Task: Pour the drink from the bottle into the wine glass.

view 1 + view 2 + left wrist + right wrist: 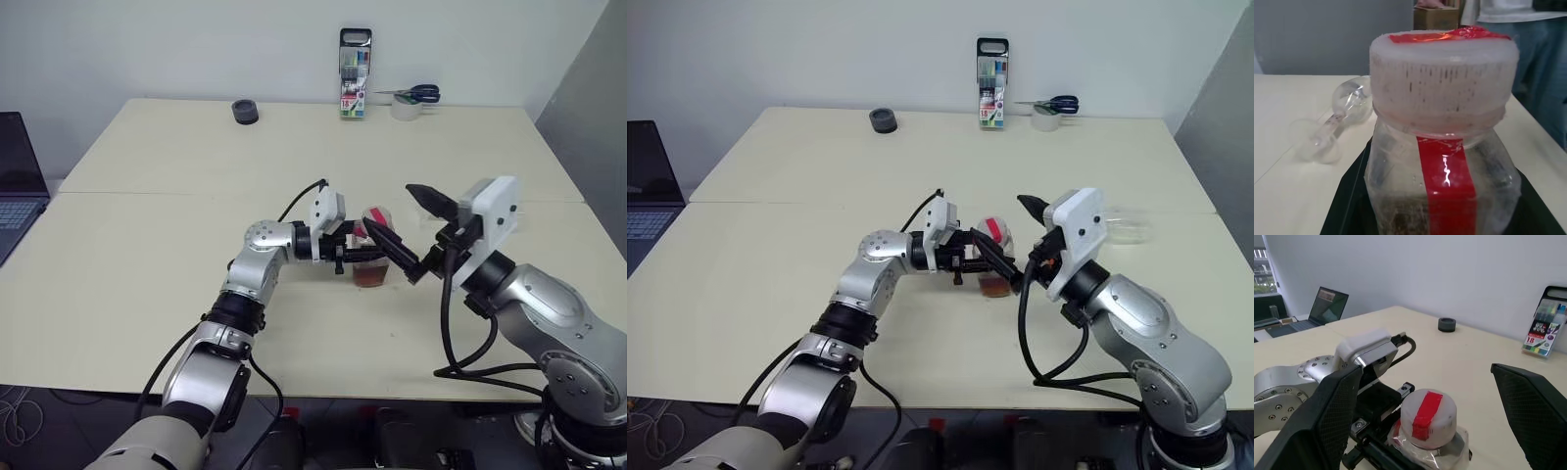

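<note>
My left gripper [345,251] is shut on the bottle [369,262], a small clear one with a red label strip and a pale cap [1427,418], held upright just above the table. The drink [996,284], reddish-brown, fills only the bottle's lowest part. Spread wide near the cap without touching it, my right gripper [411,230] is open. The wine glass [1127,223] lies on its side on the table beyond my right hand, and the same wine glass [1337,122] shows past the bottle in the left wrist view.
At the table's far edge stand a marker pack [355,73], scissors on a tape roll [407,98] and a small black round thing [245,112]. A laptop [15,186] sits at the far left. A person in jeans [1528,58] stands beside the table.
</note>
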